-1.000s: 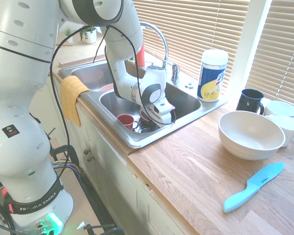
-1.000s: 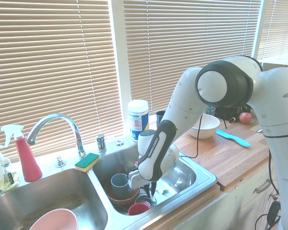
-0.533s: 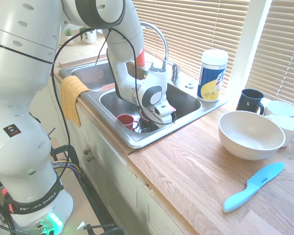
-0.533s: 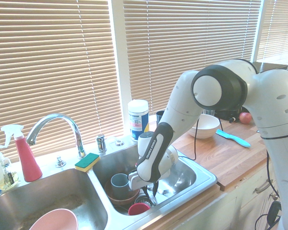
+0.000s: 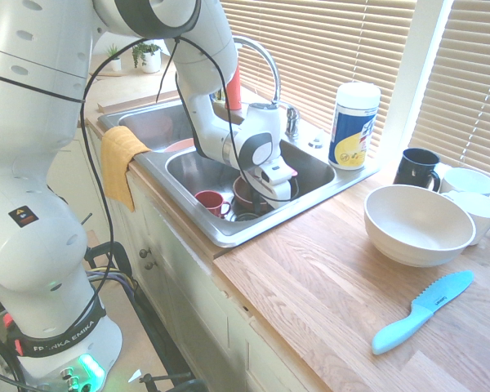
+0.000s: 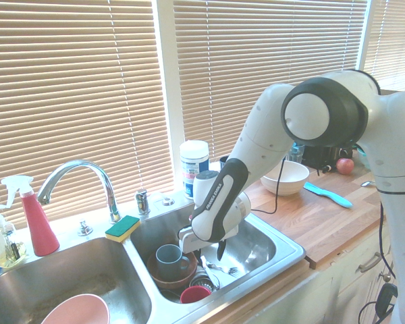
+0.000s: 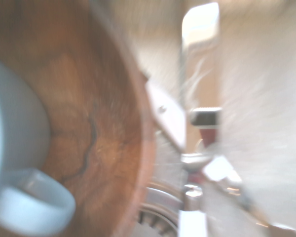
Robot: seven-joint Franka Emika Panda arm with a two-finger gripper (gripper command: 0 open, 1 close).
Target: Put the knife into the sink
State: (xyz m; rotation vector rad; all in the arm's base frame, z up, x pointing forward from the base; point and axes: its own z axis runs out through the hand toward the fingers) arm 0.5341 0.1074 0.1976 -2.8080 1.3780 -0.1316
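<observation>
Pointing straight down, hand above sink

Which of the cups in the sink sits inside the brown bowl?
The grey-blue cup: it stands in the brown bowl. The red cup sits apart on the basin floor.

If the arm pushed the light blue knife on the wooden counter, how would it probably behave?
The light blue knife looks like plastic, so probably light and stiff. It lies flat on the smooth wooden counter, so it would likely slide or spin rather than roll. Lying so low, it may be awkward to pinch.
</observation>
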